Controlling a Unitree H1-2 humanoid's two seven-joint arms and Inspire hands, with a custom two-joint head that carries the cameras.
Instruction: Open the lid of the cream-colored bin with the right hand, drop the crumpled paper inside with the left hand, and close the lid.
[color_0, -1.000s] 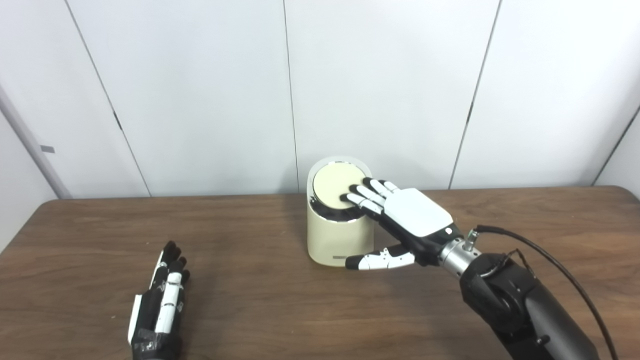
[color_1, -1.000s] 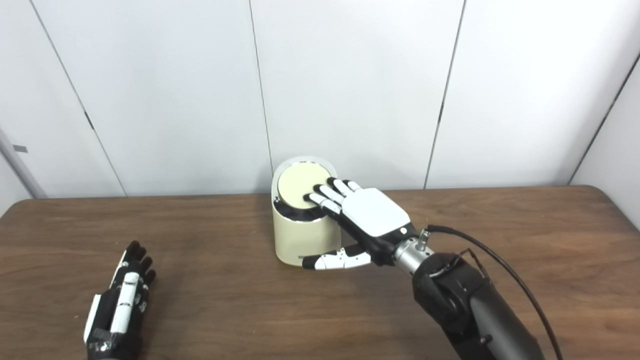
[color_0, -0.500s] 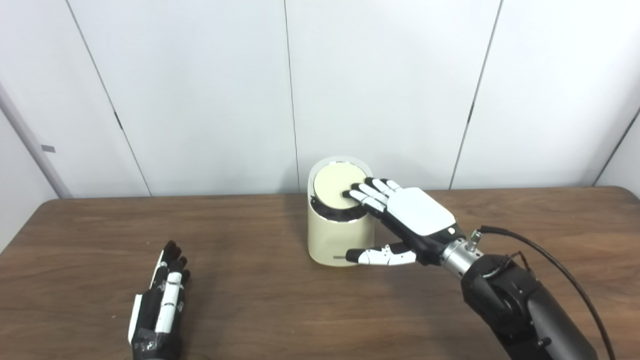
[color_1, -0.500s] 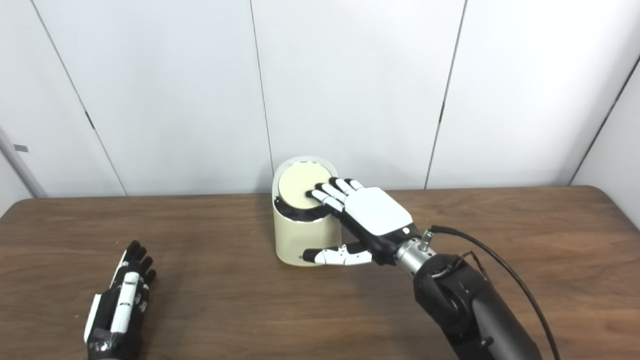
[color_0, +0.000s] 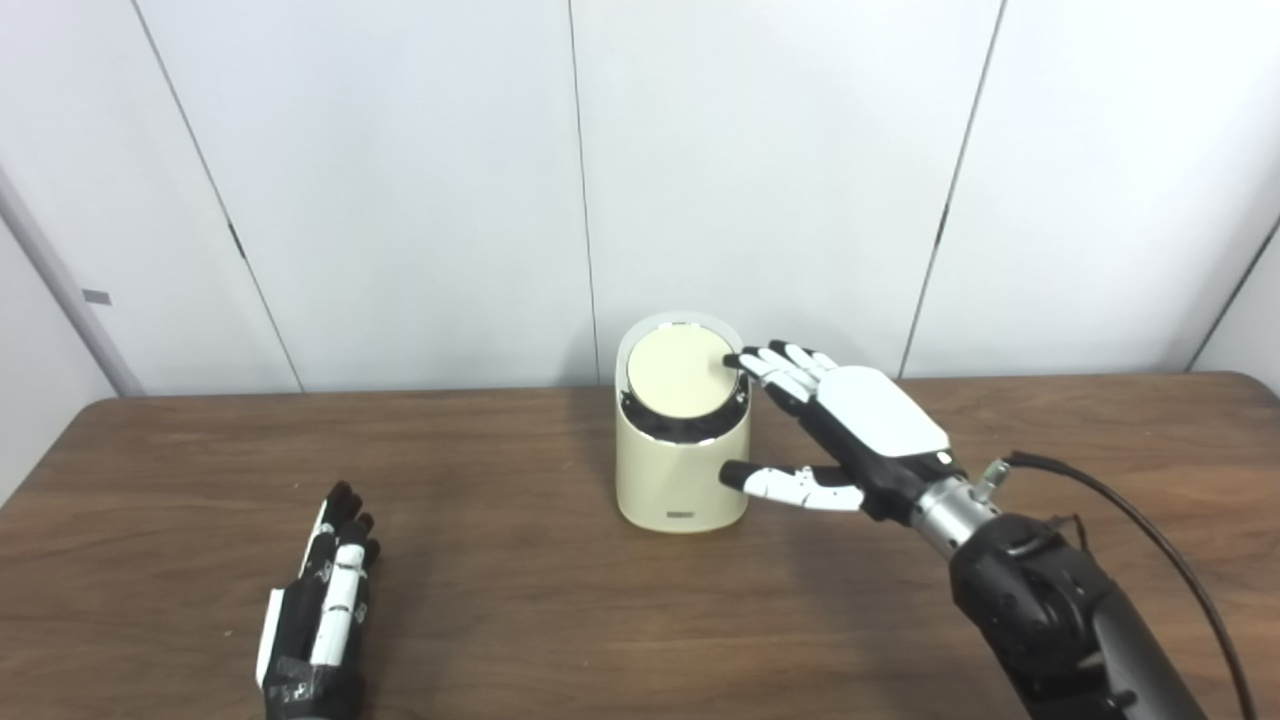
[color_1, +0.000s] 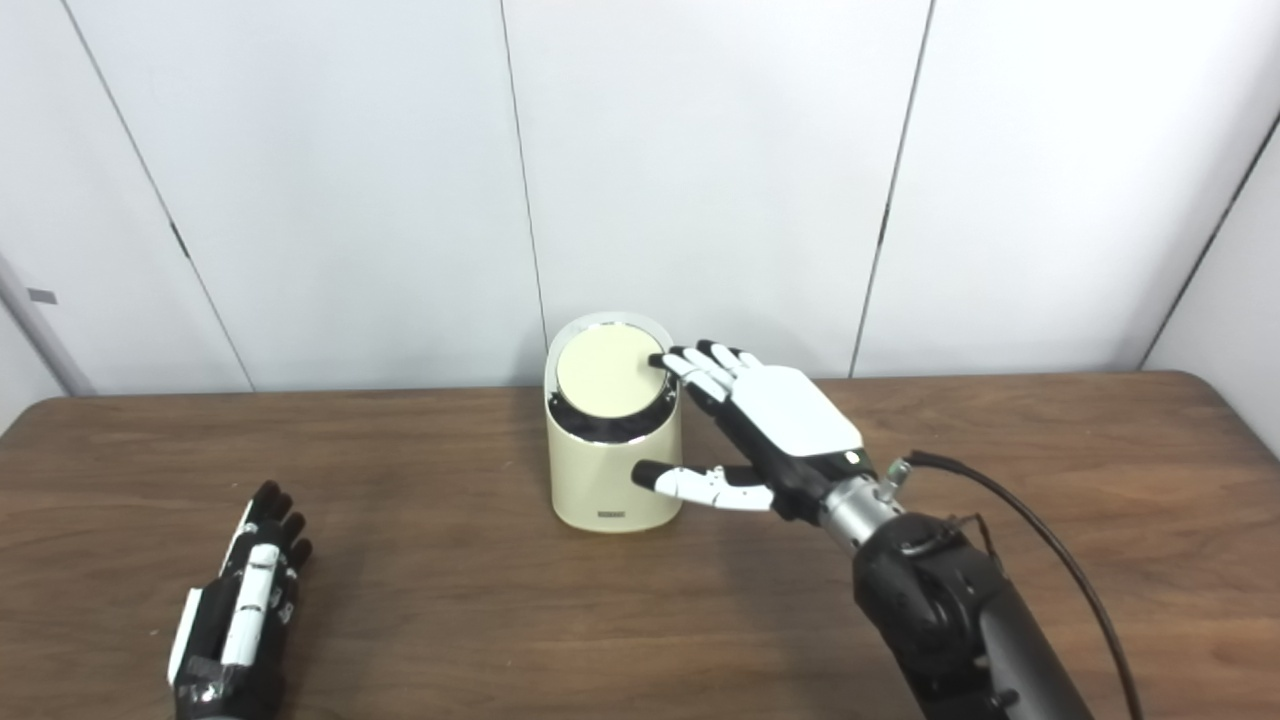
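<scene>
Fingers (color_0: 775, 366) of our right hand (color_0: 850, 425) spread, empty, tips at right rim of round cream lid (color_0: 678, 372); cream-colored cylindrical bin (color_0: 682, 470) mid-counter, just left. Left hand (color_0: 318, 610) flat, empty, far; crumpled paper unseen.

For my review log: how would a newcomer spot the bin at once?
Look at the brown wooden table before the white panelled wall; near its far edge, about mid-width, stands the cream-colored bin. It is a short upright cylinder with a round tilted lid, the only container there, beside the right hand.
</scene>
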